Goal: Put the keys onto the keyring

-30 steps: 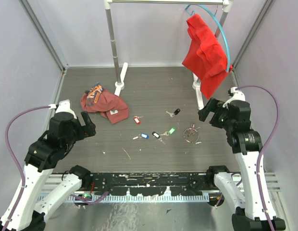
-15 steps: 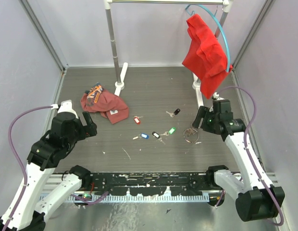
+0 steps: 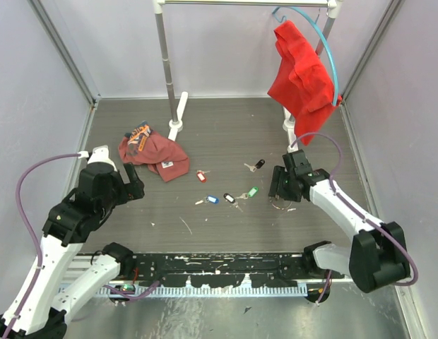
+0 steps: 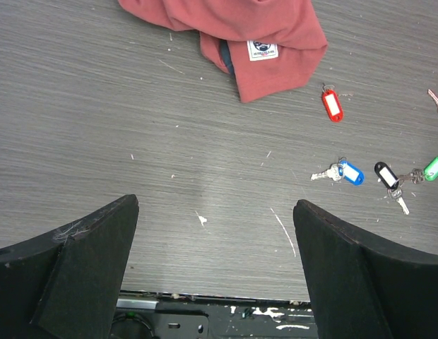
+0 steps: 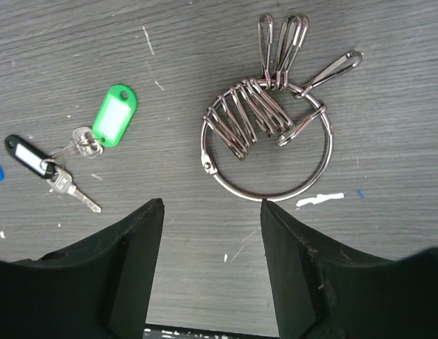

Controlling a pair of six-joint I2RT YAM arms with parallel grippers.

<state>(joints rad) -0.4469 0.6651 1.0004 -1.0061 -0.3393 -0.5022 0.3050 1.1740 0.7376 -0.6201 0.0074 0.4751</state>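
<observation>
The keyring (image 5: 275,195), a thin silver wire ring with several clips on it, lies flat on the grey table. My right gripper (image 5: 212,205) hovers just near of it, open, with nothing between its fingers; the right fingertip (image 5: 270,208) is close to the ring's near edge. From above, this gripper (image 3: 281,189) partly covers the keyring (image 3: 284,205). The keys lie loose to the left: green tag (image 5: 114,115), black tag (image 5: 25,155), blue tag (image 3: 211,199), red tag (image 3: 201,176), and another black one (image 3: 258,164). My left gripper (image 4: 215,205) is wide open over bare table.
A crumpled red-orange cloth (image 3: 152,150) lies at the back left. A red garment (image 3: 300,74) hangs on a blue hoop hanger (image 3: 330,49) from the rack, whose posts (image 3: 175,127) stand at the back. Walls close in both sides.
My right arm has swung down and to the left, over the keyring, and its jaws have narrowed. The left arm has barely moved.
</observation>
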